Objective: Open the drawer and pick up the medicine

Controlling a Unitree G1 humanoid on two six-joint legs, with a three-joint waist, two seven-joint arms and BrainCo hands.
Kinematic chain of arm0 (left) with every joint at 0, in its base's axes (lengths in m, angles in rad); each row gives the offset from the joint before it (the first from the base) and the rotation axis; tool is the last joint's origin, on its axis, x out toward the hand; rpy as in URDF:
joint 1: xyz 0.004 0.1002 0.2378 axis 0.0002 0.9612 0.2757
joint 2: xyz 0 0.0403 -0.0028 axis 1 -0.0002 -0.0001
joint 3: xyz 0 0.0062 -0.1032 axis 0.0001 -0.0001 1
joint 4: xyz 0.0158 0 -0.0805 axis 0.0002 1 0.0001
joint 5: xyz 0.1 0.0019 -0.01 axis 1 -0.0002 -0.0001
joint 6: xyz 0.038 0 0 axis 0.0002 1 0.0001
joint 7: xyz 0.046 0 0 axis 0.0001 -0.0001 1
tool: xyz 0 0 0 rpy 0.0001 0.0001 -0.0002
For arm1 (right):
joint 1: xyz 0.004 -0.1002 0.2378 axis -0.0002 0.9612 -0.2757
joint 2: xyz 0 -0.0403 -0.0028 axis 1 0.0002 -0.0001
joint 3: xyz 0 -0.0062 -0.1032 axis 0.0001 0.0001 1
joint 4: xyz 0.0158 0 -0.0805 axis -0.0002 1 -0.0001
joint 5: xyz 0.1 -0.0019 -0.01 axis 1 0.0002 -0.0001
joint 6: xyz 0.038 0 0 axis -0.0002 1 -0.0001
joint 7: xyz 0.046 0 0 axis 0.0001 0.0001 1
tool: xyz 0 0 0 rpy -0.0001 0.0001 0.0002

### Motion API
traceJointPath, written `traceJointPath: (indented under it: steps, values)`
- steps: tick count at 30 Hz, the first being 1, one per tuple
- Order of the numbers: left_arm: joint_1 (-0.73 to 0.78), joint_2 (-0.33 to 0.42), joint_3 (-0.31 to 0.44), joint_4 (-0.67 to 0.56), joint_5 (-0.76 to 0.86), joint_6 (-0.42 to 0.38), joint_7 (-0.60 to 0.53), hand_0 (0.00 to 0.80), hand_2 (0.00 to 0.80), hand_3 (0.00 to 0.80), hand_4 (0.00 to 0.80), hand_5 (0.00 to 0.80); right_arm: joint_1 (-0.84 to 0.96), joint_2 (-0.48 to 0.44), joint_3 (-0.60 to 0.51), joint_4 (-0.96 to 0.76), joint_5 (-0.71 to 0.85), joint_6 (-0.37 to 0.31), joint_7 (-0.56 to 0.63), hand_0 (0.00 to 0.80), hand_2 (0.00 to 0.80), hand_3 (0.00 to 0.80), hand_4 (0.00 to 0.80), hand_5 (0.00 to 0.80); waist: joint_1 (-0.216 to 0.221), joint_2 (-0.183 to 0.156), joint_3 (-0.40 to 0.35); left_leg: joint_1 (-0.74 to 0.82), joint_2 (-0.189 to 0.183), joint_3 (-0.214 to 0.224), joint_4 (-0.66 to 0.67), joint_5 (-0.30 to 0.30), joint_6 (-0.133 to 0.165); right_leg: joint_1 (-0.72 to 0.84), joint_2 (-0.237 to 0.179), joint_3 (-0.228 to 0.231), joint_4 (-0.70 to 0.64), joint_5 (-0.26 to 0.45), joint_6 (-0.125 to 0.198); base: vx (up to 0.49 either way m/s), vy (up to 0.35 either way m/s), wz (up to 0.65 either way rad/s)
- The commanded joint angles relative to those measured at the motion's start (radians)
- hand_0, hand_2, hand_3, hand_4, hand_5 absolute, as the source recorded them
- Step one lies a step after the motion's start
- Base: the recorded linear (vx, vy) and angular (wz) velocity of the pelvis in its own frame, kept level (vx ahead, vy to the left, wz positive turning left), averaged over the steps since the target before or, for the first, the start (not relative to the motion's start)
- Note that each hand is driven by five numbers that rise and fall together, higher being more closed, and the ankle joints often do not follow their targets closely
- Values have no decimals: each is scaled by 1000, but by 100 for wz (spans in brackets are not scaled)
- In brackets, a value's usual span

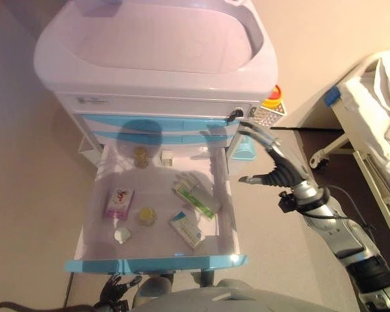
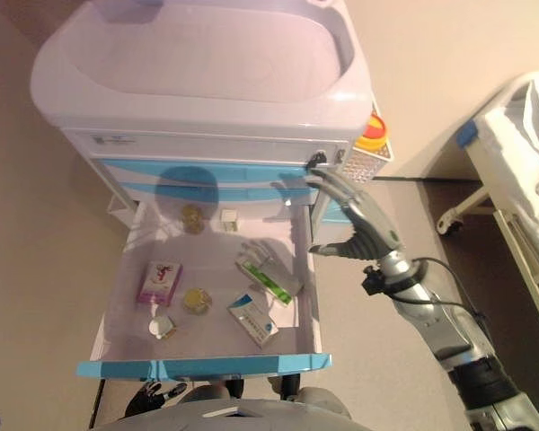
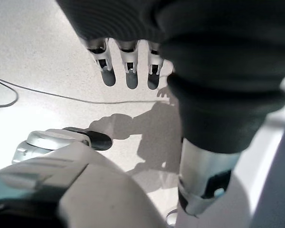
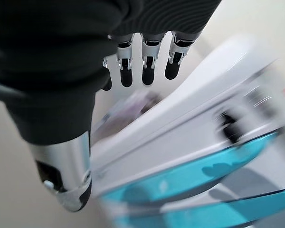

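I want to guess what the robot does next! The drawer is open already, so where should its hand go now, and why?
Probably the right robot hand should swing inward and down over the open drawer. It hangs open and empty just outside the drawer's right wall, while the green-and-white medicine box lies close inside that wall, untouched. The left robot hand hangs low by the floor, holding nothing.

Right silver-grey arm enters from 4 o'clock and runs up toward 11 o'clock. Right hand point(image 1: 273, 164) with dark ribbed cover and silver dark-tipped fingers point(image 4: 147, 71) is raised in the air, fingers straight and spread, thumb apart, holding nothing. Left hand point(image 3: 128, 71) hangs low at 6 o'clock, fingers straight and relaxed, pointing down, empty.
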Motion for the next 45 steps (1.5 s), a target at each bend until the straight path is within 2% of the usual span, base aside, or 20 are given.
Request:
traceJointPath:
  steps: [1,3,9,14,21,29,36,45]
  values:
    - [-21,21,-42,20,-30,16,18,0,0,0,0,0,-141,11,92,-11,41,19,66,0,0,0,0,0,63,-22,-12,-27,-48,-37,-9,-63,-13,-9,3,3,82,-68,53,49,-47,29]
    - [-25,30,-50,20,-3,33,25,0,0,0,0,0,-207,24,160,39,34,55,89,0,0,0,0,0,88,-21,-10,-27,-49,-58,-15,-56,-14,-3,4,-13,84,-74,48,48,-49,36]
    - [-36,53,-83,1,49,44,25,0,0,0,0,0,-341,77,311,203,-52,75,72,0,0,0,0,0,143,-7,3,-33,-56,-119,-17,-40,-21,15,-1,-64,91,-88,36,29,-32,44]
    - [-53,64,-150,-50,155,30,8,0,0,0,0,0,-402,124,395,346,-136,95,26,0,0,0,0,0,183,5,9,-48,-63,-167,-20,-24,-27,25,-7,-117,90,-96,30,-6,-33,43]
    - [-69,65,-210,-96,146,40,-12,0,0,0,0,0,-420,178,481,517,-192,144,-8,0,0,0,0,0,216,25,6,-58,-69,-210,-14,-14,-35,36,-18,-174,97,-104,29,-1,-6,23]
    - [-76,60,-249,-105,203,24,-23,0,0,0,0,0,-396,235,522,630,-260,137,-15,0,0,0,0,0,230,25,4,-58,-72,-227,-5,-14,-34,43,-23,-190,109,-109,31,30,-10,8]
    - [-84,73,-241,-89,216,27,-31,0,0,0,0,0,-392,276,549,708,-319,134,-39,0,0,0,0,0,243,24,6,-58,-75,-246,-1,-13,-33,45,-22,-195,115,-114,27,28,-11,2]
    - [-94,80,-229,-74,228,11,-31,0,0,0,0,0,-405,321,568,777,-381,179,-72,0,0,0,0,0,262,18,16,-69,-78,-269,2,-7,-34,40,-19,-207,118,-115,24,7,-6,2]
